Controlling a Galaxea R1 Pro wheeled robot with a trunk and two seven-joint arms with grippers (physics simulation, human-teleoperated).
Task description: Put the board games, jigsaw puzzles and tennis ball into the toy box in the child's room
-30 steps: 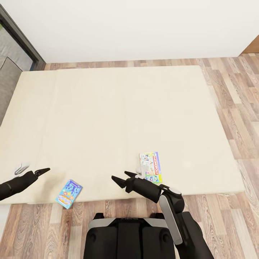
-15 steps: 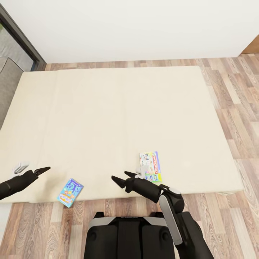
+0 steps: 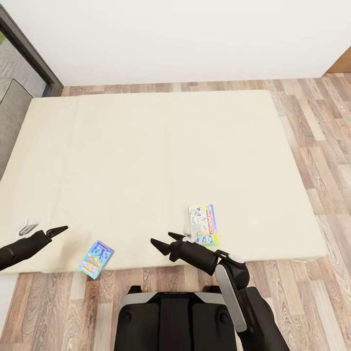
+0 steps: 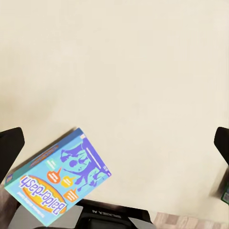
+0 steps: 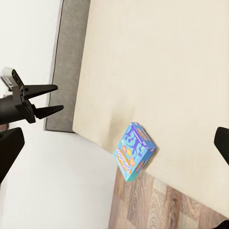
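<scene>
Two board games lie on the beige bed [image 3: 161, 146]. A small blue one with cartoon art [image 3: 96, 259] sits at the near edge, one corner poking past it. A white Monopoly box [image 3: 204, 224] lies to its right, near the same edge. My left gripper [image 3: 59, 230] hovers open over the near left of the mattress, left of the blue game [image 4: 59, 183]. My right gripper [image 3: 161, 238] is open between the two games, just left of the Monopoly box. The right wrist view shows the blue game [image 5: 135, 151] and the left gripper [image 5: 40, 100].
A grey headboard [image 3: 12, 112] bounds the bed on the left, below a dark frame [image 3: 29, 48]. A white wall runs behind the bed. Wooden floor [image 3: 321, 146] lies to the right and in front, where my base [image 3: 175, 317] stands. A brown wooden piece [image 3: 340, 66] sits far right.
The whole picture has shifted slightly, so the camera has moved a little. Both arms keep the same pose and both games lie where they were.
</scene>
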